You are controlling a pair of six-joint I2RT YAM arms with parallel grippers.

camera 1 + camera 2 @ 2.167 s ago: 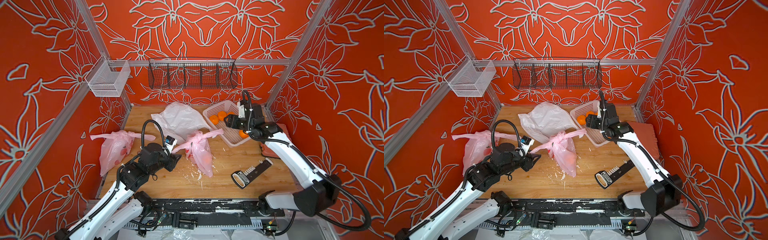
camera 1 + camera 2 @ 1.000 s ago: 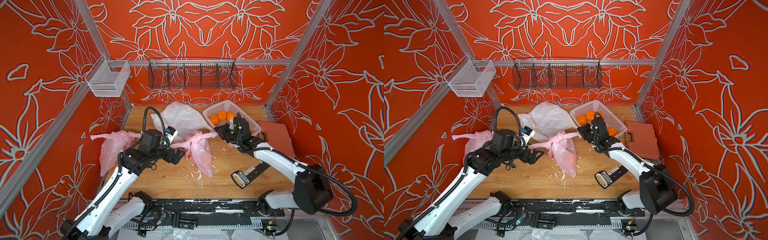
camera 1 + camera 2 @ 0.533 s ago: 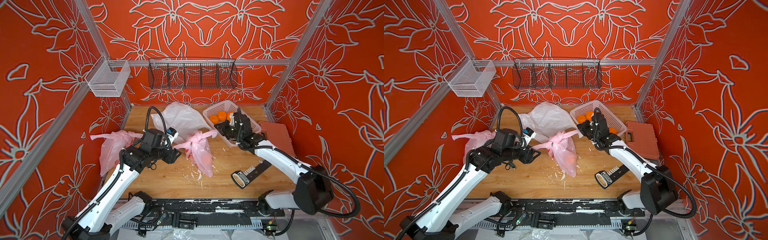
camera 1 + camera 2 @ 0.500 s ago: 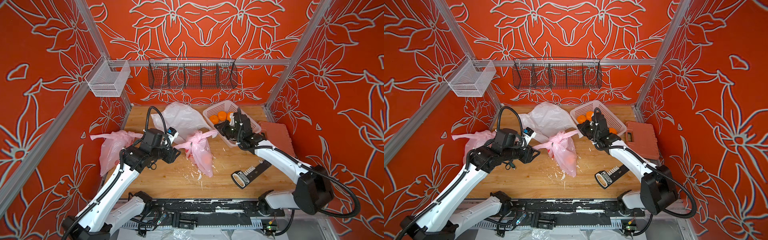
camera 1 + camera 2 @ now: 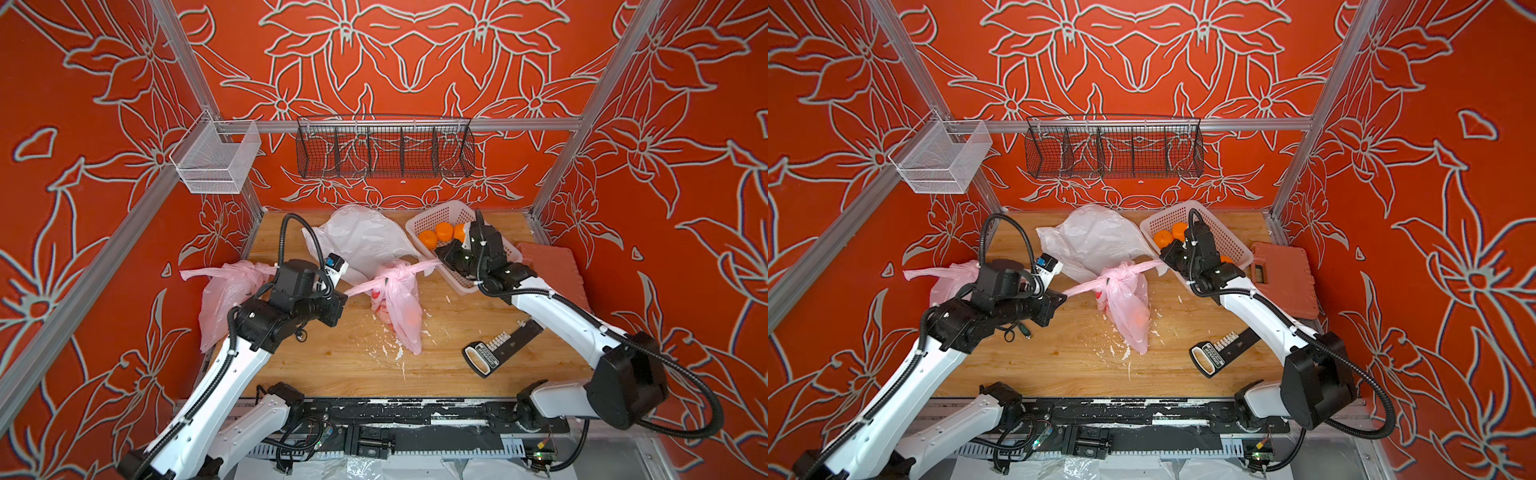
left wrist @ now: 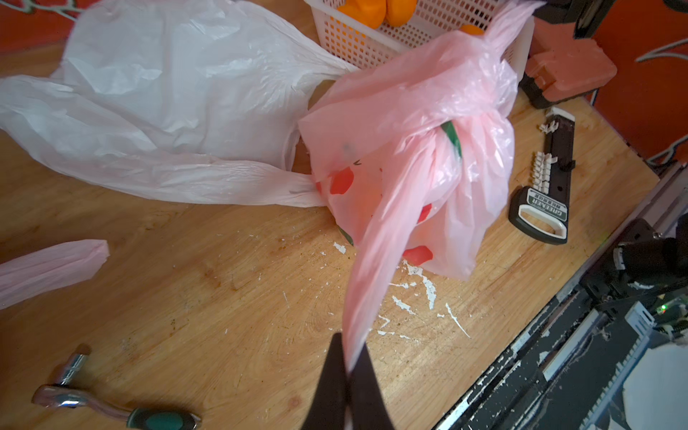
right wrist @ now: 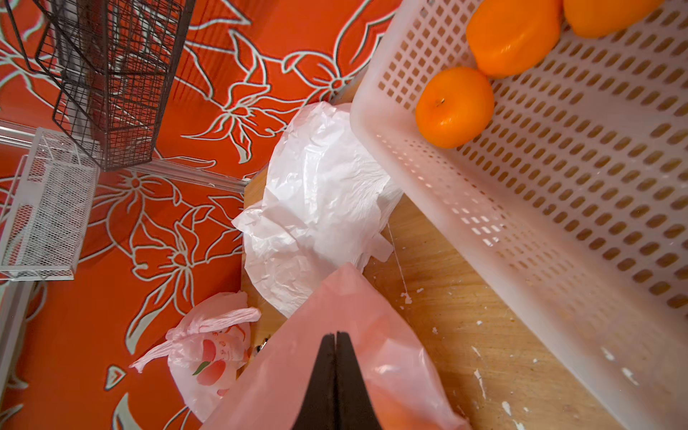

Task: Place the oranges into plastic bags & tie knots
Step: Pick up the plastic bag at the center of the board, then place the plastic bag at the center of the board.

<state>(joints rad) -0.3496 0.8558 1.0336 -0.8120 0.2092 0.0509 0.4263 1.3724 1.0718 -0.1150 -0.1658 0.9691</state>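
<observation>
So, the pink bag point(image 5: 399, 307) sits about mid-desk point(image 5: 332, 357), knot point(image 5: 388, 279) on top, with an orange point(image 5: 411, 318) showing through its side. Left fingers point(image 6: 329, 391) are clenched on the strap that runs out toward 8 o'clock, and it's pulled taut. Right fingers point(image 7: 324, 383) are pinched tight on the other strap, which heads off to 2 o'clock, right at the near edge of the basket point(image 5: 446, 211). A few oranges point(image 5: 428, 240) sit in that basket at 1 o'clock. White bag point(image 5: 361, 237) lies crumpled at 12, just behind the pink one. Second pink bag point(image 5: 226, 291), knotted too, slumps at 9 o'clock.
</observation>
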